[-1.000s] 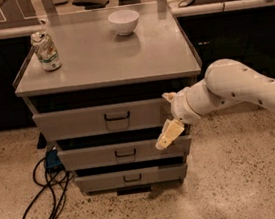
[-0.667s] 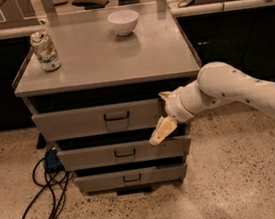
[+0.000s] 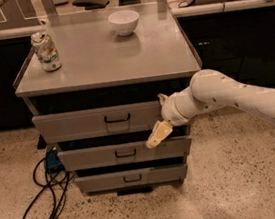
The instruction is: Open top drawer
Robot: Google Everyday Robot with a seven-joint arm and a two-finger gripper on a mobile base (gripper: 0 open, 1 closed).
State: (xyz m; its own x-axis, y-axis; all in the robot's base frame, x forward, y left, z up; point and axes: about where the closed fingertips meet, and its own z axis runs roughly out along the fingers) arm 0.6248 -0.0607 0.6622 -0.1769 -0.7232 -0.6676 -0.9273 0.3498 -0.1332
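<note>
Three drawers [image 3: 125, 153], one can [image 3: 45, 51], one bowl [image 3: 124, 22], one pincer [image 3: 159, 130] at top drawer [image 3: 79, 125].

top drawer [image 3: 79, 124]: grey, plain front, dark handle [image 3: 117, 118] (centred) | pincer [image 3: 157, 135]: below its right end

A flat grey metal cabinet top [image 3: 106, 60] carries a crumpled printed drinks can [image 3: 45, 51] at its left front and a round white bowl [image 3: 124, 22] at its rear centre, well apart. Three drawers are stacked below it: the wide grey metal top drawer [image 3: 74, 126], a narrower grey middle drawer [image 3: 93, 157] and a grey bottom drawer [image 3: 102, 183]. A small dark wire handle [image 3: 117, 118] sits centred on the top drawer's front. The white robot arm [image 3: 226, 97] reaches in from the right. Its cream gripper [image 3: 159, 129] is at the top drawer's right end. Dark cables [image 3: 40, 195] lie on the floor to the left of the cabinet.
</note>
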